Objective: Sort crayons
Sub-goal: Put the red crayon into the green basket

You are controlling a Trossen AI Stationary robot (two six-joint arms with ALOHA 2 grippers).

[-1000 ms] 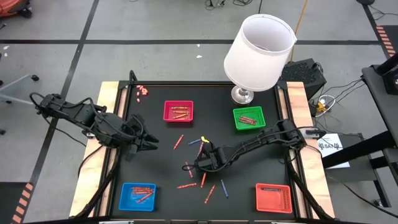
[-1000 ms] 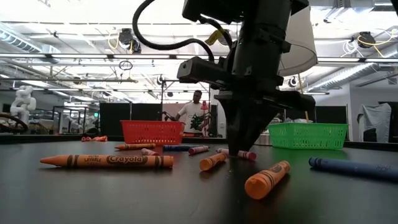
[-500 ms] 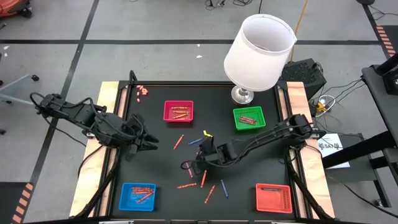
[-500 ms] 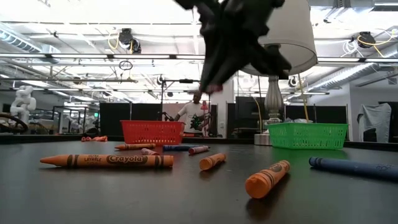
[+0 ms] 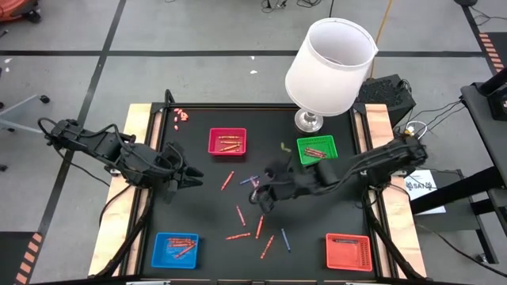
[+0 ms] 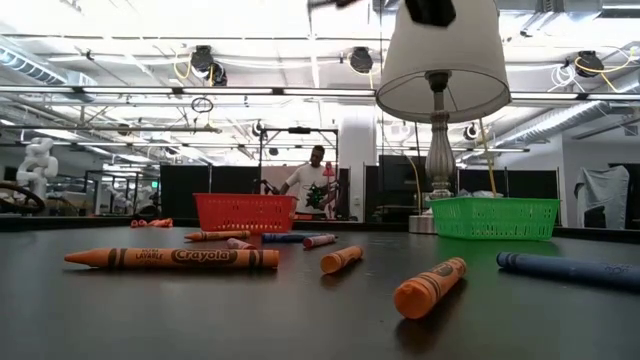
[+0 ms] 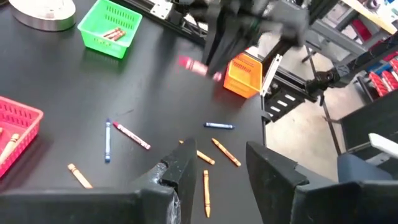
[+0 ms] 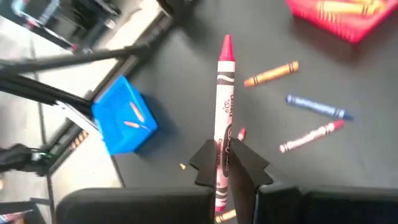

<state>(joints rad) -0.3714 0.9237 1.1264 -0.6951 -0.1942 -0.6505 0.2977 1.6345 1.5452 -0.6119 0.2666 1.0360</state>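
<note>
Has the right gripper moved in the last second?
Yes. The right gripper, shut on a pink crayon, has risen off the table and swung toward the green tray.

On the orange crayon (image 6: 172, 258) lying on the table in the low view, the brand "Crayola" is printed in black on the paper wrap, with two smaller words at its left end, the lower of which reads as "LAVABLE"; the upper one cannot be made out. Dark print also runs along the wrap of the pink crayon (image 8: 223, 118) clamped between the shut fingers of the right gripper (image 8: 225, 163), but it cannot be read.
</note>
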